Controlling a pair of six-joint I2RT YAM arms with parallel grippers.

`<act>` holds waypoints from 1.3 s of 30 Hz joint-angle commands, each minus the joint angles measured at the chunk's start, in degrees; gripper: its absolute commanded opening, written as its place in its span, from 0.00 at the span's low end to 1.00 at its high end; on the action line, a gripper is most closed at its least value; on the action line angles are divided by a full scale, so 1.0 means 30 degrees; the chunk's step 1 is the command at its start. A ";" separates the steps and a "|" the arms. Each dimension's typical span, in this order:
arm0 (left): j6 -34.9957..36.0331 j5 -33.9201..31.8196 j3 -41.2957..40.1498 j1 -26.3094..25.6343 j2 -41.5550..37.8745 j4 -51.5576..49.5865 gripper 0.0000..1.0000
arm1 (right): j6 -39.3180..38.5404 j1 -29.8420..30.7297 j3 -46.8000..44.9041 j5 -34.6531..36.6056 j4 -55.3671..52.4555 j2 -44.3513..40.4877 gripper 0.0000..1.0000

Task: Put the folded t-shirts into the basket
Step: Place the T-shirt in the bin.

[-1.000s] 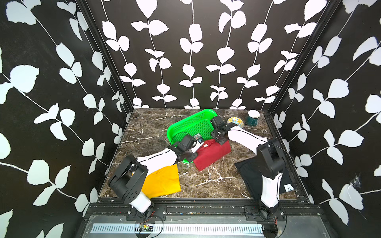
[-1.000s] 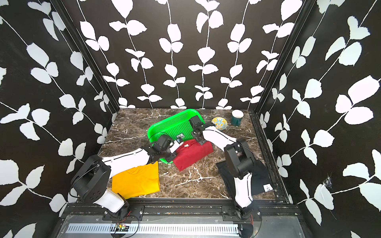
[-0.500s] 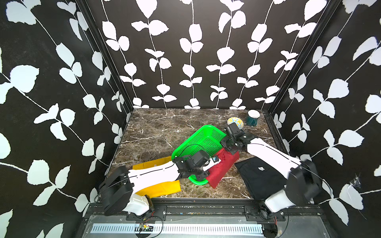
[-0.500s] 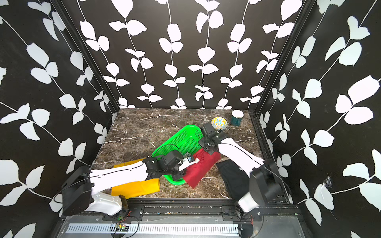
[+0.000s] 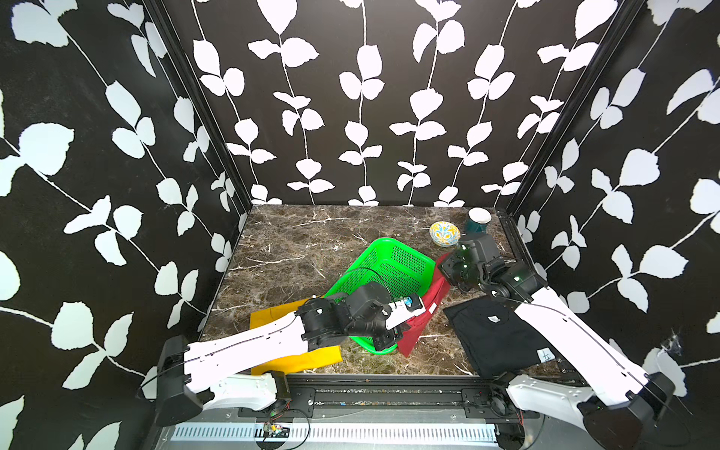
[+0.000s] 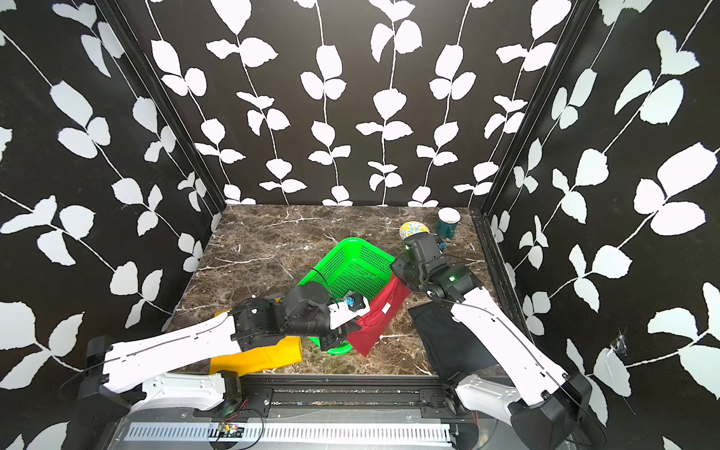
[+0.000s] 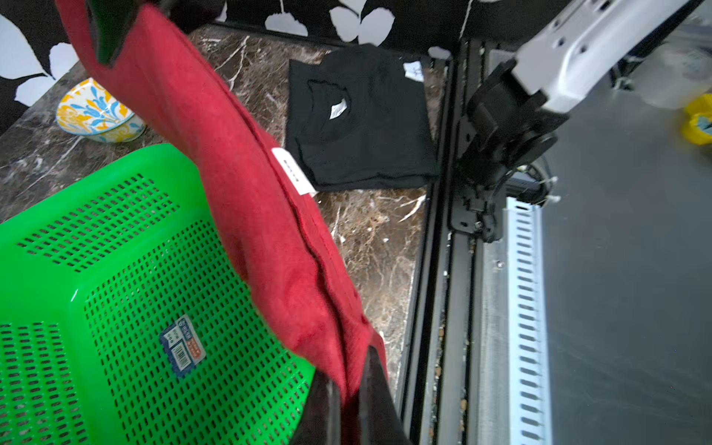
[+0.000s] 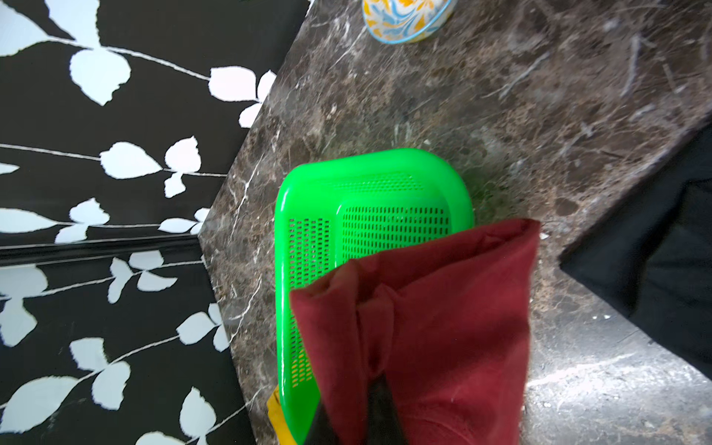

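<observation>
The dark red t-shirt [image 5: 419, 331] hung between the two arms along the right side of the green basket [image 5: 383, 243]. The left gripper [image 7: 348, 381] was pinched shut on its near corner and the right gripper [image 8: 354, 416] was pinched shut on its far corner. Between those grips the cloth sagged and bunched into folds. That suggests it is light, soft and limp, and that it loses its flat fold as soon as it is lifted. Two corner holds, kept spread, looked the sensible way to carry it.

Most of the shirt seemed to hang outside the basket's right rim. Whether its lower edge touched the marble tabletop [image 5: 304, 249] could not be told.

The yellow t-shirt [image 5: 304, 360] lay near left, partly under the left arm and against the basket's near corner. The black t-shirt [image 5: 495, 335] lay flat near right, apart from the basket, with its edges free for a pinch. The basket held no shirt and looked light enough to slide if nudged.
</observation>
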 commanded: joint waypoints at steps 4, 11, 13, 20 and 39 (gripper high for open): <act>-0.1044 0.1719 0.1564 -0.0044 -0.1834 -0.0630 0.00 | -0.0612 0.0104 0.2203 -0.1114 0.1002 0.0189 0.00; -0.2180 0.1285 0.1447 0.3541 -0.2487 -0.1978 0.00 | -0.0122 0.0161 0.3106 -0.0587 0.1846 0.1769 0.00; -0.2283 0.1079 0.0864 0.4584 -0.2820 -0.2095 0.00 | 0.0243 0.0250 0.3195 -0.1014 0.2663 0.2708 0.00; -0.2167 0.2596 -0.0669 0.8149 -0.0774 -0.2360 0.00 | 0.0626 0.0774 0.5294 -0.1556 0.1825 0.6902 0.00; -0.2948 0.3799 0.1440 0.3167 -0.2692 -0.1922 0.00 | -0.1805 0.0812 0.5331 0.2746 -0.2211 0.1109 0.00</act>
